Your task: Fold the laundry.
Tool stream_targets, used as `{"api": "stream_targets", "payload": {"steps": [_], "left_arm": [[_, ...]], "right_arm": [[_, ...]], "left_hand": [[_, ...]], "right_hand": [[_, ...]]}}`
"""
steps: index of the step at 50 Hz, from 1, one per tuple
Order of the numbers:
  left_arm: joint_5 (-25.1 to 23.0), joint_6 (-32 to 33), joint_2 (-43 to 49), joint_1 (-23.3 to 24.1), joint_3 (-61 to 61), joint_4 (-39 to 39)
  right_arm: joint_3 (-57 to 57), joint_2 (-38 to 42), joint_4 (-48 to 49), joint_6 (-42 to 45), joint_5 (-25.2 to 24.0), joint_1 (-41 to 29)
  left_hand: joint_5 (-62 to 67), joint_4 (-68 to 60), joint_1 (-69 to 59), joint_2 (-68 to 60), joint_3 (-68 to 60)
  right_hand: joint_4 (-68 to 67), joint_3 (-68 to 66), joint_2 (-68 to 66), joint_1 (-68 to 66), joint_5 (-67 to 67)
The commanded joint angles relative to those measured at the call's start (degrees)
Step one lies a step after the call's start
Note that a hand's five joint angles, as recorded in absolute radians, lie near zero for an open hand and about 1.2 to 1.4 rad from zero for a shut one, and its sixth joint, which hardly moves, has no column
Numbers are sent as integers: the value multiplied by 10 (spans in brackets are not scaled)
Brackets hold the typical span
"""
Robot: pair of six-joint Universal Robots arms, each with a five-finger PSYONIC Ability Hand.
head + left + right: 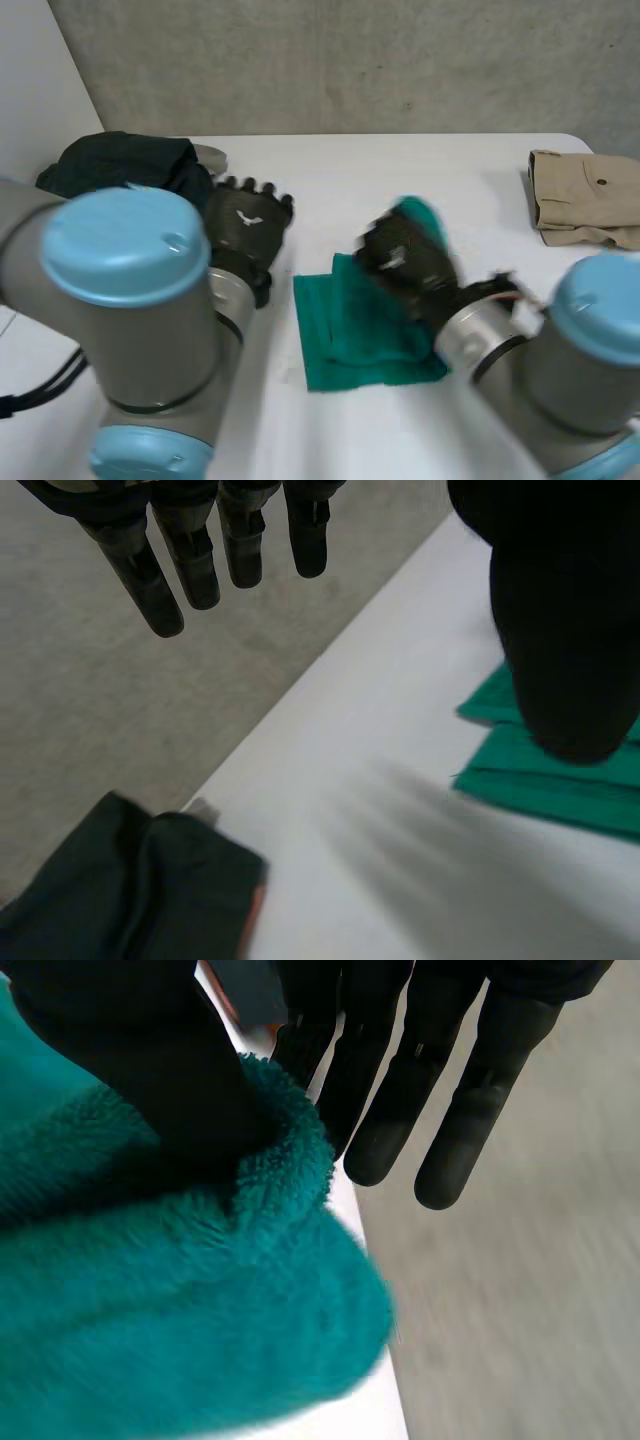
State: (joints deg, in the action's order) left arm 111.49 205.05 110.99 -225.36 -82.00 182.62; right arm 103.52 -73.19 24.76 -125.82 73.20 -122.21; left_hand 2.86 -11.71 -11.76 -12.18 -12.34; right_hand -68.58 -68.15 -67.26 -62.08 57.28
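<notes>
White table [400, 165] against a grey concrete wall [350, 60]; contents listed left to right.

Item 1: dark garment [125, 160]. Bunched in a heap at the far left corner, not folded.

Item 2: left hand [245, 225]. Held above the table just beside the dark garment, with its fingers [150, 570] straight and spread. It holds nothing and is apart from the towel.

Item 3: green towel [350, 335]. Terry cloth lying mid-table between the two hands, partly doubled over, its far edge raised off the surface. Judged light, soft and limp. The looped pile should give a sure, non-slip hold, but the cloth will sag from any held point and keep no crease unless pressed flat. Best taken at a corner or along a free edge and pinched rather than pushed. The near corners lie flat and free.

Item 4: right hand [405, 262]. At the towel's raised far edge, with its thumb [130, 1060] sunk into the pile and the cloth pinched against the straight fingers behind.

Item 5: khaki garment [585, 195]. Folded, at the far right edge, well apart from the towel.
</notes>
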Motion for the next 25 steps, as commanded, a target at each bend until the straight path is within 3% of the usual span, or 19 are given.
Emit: {"api": "stream_targets", "payload": {"steps": [1,2,3,4,8,12,13,17,20,25], "left_arm": [[-6,-2,-22,-54,-37,5],[-6,-2,-21,-54,-39,7],[-6,-2,-21,-54,-37,7],[-7,-3,-19,-54,-35,9],[-15,-4,-14,-53,-19,35],[-40,-3,5,-48,9,74],[-51,-4,16,-42,23,85],[-84,-13,49,-6,64,90],[-96,-26,82,13,89,87],[-97,-54,142,31,126,29]], "right_arm": [[-6,86,-9,8,-66,-70],[-13,95,-20,1,-56,-69],[-16,97,-23,-1,-51,-68],[-17,94,-24,-6,-44,-68],[-36,58,-29,-70,4,-62],[-44,-24,-36,-228,22,0],[-48,-43,-44,-305,21,28],[-65,-57,-97,-451,12,72],[-90,-45,-145,-486,9,92],[-153,56,-256,-478,8,109]], "left_hand": [[-16,5,5,9,11],[-18,6,7,11,13],[-20,8,9,13,14],[-23,12,12,16,18],[-28,17,17,21,23],[-28,17,17,21,23],[-28,17,17,21,23],[-28,17,17,21,23],[-28,17,17,21,23],[-28,17,17,21,23]], "right_hand": [[-113,-117,-126,-178,126],[243,239,230,178,-230],[465,461,452,400,-452],[586,582,573,521,-573],[586,582,573,521,-573],[586,582,573,521,-573],[586,582,573,521,-573],[586,582,573,521,-573],[586,582,573,521,-573],[586,582,573,521,-573]]}}
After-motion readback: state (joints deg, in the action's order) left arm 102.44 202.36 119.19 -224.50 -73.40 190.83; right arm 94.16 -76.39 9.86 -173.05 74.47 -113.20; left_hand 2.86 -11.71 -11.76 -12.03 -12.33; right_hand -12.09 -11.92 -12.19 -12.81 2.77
